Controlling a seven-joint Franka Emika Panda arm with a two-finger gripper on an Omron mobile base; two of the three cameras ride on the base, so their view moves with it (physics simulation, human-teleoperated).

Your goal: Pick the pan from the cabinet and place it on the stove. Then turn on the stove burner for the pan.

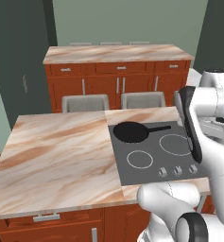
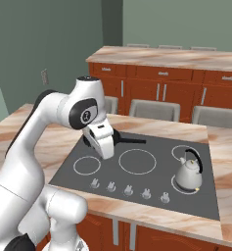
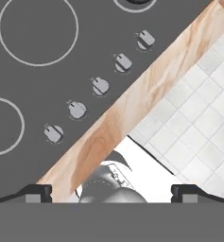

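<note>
The room is a kitchen with green-grey walls, a far desk [image 1: 116, 53] over reddish-brown drawers, and chairs [image 1: 85, 103] between it and my island. The near desk [image 1: 52, 156] is marbled tan, and it carries the stove [image 1: 132, 170], a dark grey glass top with white rings.

The pan [image 1: 131, 132] sits on the stove's far left ring, flat, its long handle pointing right along the far edge. I judge the placing step done; the burner is not yet lit, as far as I can tell.

A silver kettle [image 2: 188, 174] stands on the near right ring, well apart from the pan.

My tool [image 2: 104, 147] hangs above the stove, between the pan and the knob row. In the hand view its tips [image 3: 38, 193] sit far apart at the bottom corners, so the jaws are spread and hold nothing.

The knobs [image 3: 100, 86] lie in a row of five along the stove's near edge, ahead of the tips in the hand view. The next move turns on choosing the knob that serves the pan's ring; which one that is, I cannot tell.
</note>
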